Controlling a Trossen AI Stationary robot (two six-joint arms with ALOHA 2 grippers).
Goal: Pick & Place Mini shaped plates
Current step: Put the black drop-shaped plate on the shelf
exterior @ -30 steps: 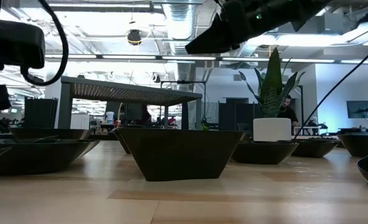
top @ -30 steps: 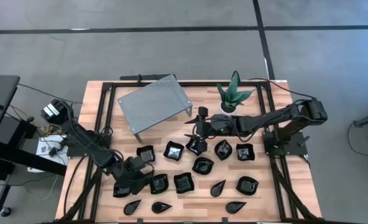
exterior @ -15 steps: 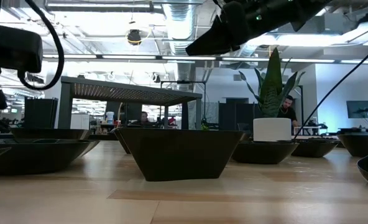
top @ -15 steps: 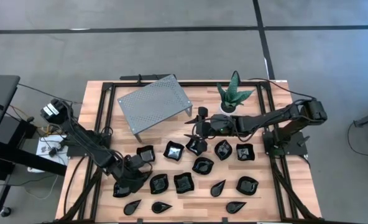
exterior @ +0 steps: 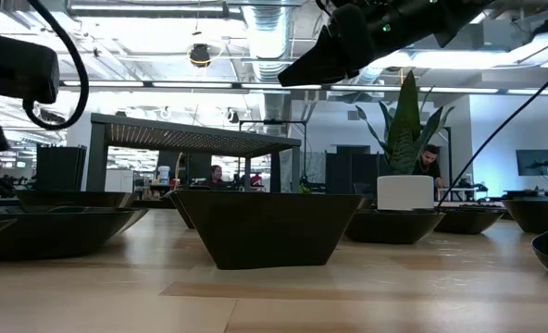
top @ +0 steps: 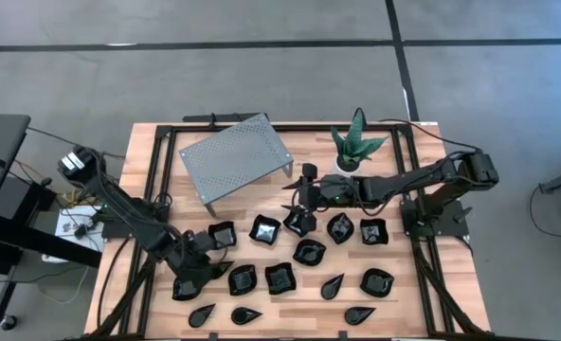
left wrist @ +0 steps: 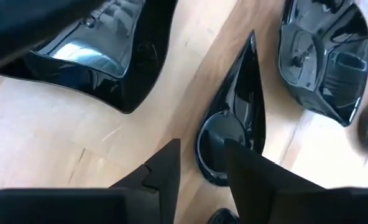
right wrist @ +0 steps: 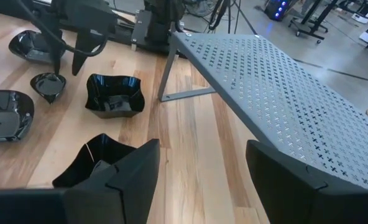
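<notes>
Several glossy black mini shaped plates [top: 309,252] rest on their bases across the near half of the wooden table. My left gripper [left wrist: 202,163] points steeply down at the near left, open. Its fingers stand on either side of the rounded end's rim of a teardrop plate [left wrist: 237,118], one finger outside and one over the bowl. The right wrist view also shows this gripper [right wrist: 69,70] over that plate [right wrist: 47,86]. My right gripper [right wrist: 202,177] hangs open and empty above the table's middle [top: 298,201], over a squarish plate [right wrist: 97,163]. My left gripper comes at the teardrop plate from above, at the rounded end's rim [left wrist: 199,146]. The plate lies flat on the table. Whether either finger touches the rim, I cannot tell.
A grey perforated metal stand [top: 235,156] stands at the far left of the table. A green spiky plant in a white pot [top: 356,142] stands at the far right. A wavy-rimmed square plate [right wrist: 114,94] and larger plates [left wrist: 324,59] lie close around the teardrop.
My left gripper has tipped a little over the plates at the near left and shifted slightly toward the table's left edge. No plate has moved.
</notes>
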